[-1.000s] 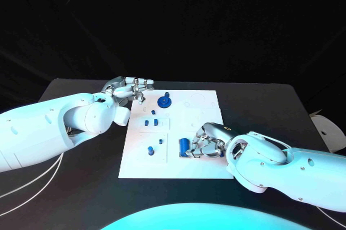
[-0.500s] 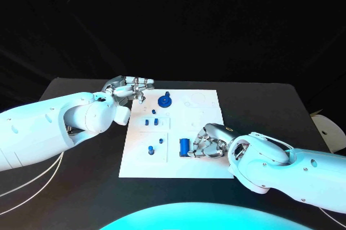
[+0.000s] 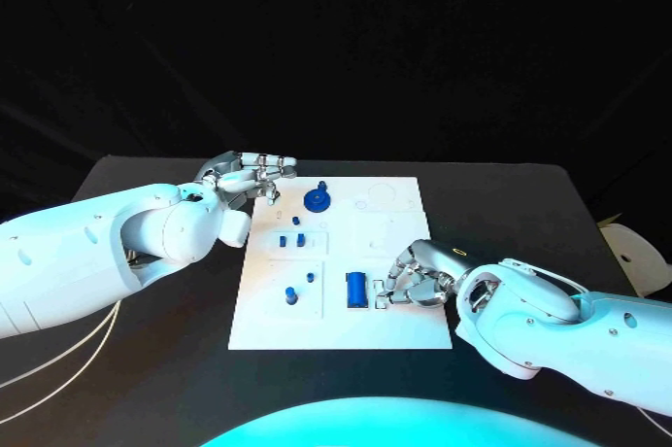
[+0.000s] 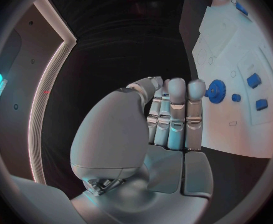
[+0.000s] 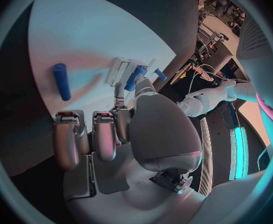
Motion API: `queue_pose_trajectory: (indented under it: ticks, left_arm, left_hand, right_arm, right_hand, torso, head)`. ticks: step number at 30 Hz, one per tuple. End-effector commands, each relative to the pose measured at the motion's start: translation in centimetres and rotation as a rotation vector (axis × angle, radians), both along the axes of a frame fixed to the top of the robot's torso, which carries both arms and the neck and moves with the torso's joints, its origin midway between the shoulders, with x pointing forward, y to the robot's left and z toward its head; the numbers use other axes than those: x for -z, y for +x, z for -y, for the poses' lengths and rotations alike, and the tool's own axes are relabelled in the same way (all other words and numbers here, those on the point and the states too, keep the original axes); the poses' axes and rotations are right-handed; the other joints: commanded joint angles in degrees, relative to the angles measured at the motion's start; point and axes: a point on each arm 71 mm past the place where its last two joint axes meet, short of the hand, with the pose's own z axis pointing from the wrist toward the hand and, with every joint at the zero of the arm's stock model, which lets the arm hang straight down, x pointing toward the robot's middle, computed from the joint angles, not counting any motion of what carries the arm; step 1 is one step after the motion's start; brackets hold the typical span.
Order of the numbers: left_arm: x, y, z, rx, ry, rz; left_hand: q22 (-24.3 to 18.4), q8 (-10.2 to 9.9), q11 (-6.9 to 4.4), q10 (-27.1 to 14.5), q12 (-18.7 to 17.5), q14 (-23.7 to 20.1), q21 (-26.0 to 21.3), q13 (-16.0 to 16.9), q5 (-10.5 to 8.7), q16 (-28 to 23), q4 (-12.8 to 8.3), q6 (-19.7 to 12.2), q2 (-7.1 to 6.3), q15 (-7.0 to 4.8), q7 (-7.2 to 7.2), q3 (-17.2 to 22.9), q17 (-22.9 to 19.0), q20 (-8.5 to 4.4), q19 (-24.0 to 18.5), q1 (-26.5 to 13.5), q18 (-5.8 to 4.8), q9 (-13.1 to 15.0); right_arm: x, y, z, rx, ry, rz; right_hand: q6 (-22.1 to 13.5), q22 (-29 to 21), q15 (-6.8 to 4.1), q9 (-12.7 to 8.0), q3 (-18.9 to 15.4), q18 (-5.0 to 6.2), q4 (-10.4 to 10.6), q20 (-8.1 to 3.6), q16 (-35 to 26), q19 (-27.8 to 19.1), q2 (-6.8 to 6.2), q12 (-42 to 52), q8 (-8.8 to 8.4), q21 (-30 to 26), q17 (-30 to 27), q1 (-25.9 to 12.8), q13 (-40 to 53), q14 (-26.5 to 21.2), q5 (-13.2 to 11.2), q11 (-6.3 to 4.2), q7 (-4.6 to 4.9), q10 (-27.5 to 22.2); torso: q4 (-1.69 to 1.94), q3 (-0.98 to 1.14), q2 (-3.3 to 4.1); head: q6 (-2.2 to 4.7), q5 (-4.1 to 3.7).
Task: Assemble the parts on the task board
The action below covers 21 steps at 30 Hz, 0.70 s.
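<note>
Ideally the right hand (image 3: 418, 277), fingers curled and empty beside the blue plastic cylinder (image 3: 357, 289) at lower centre of the white task board (image 3: 399, 321), leaves it and moves right to the thin blue rod, while the left hand (image 3: 252, 175) rests curled, empty.

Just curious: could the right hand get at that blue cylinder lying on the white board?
Probably yes. The right hand sits right beside the blue cylinder on the board, with only a small white frame piece between them.

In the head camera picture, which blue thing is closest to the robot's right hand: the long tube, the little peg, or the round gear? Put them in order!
From the right hand:
1. The long blue tube, lying on the board right beside the hand.
2. The little blue peg, farther across the board toward its left edge.
3. The round blue gear, up at the board's far end, near the left hand.
</note>
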Motion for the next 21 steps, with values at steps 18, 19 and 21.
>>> queue_pose_trajectory:
  ticks: [18,19,21]
  left_arm:
    - [0.1,-0.1,0.3,0.018,-0.010,0.000]
    - [0.1,-0.1,0.3,0.018,-0.010,0.000]
    - [0.1,-0.1,0.2,0.018,-0.009,-0.001]
  left_hand:
    - [-0.1,0.3,-0.09,-0.4,0.4,-0.4,-0.2,0.1,0.20,-0.4,0.0,0.0,0.50,-0.12,0.01,-0.3,-0.1,0.20,0.2,0.0,0.84,-0.1]
    - [-0.1,0.3,-0.09,-0.4,0.4,-0.4,-0.2,0.1,0.20,-0.4,0.0,0.0,0.50,-0.12,0.01,-0.3,-0.1,0.20,0.2,0.0,0.84,-0.1]
    - [-0.1,0.3,-0.09,-0.4,0.4,-0.4,-0.2,0.1,0.20,-0.4,0.0,0.0,0.50,-0.12,0.01,-0.3,-0.1,0.20,0.2,0.0,0.84,-0.1]
  right_arm:
    - [-0.4,0.1,6.4,0.072,-0.141,0.080]
    - [-0.4,0.1,6.5,0.073,-0.146,0.078]
    - [-0.2,0.0,6.5,0.075,-0.154,0.073]
  right_hand:
    - [1.2,14.3,0.63,-1.1,0.9,-0.18,1.0,0.67,0.2,4.7,1.44,0.4,-1.95,1.2,8.9,2.1,2.4,4.6,0.3,0.31,0.04,0.6]
    - [1.3,14.3,0.61,-1.1,0.8,-0.19,1.2,0.66,0.2,4.8,1.35,0.4,-1.95,1.3,9.0,1.9,2.4,4.6,0.3,0.27,0.00,0.7]
    - [1.6,14.3,0.57,-1.1,0.6,-0.19,1.5,0.64,0.2,4.8,1.20,0.4,-1.95,1.3,9.0,1.6,2.4,4.6,0.4,0.22,-0.07,0.7]
  torso:
    - [-0.35,0.19,0.13]
    - [-0.34,0.17,0.12]
    - [-0.36,0.12,0.13]
  head:
    - [0.69,-1.60]
    - [0.68,-1.63]
    - [0.65,-1.67]
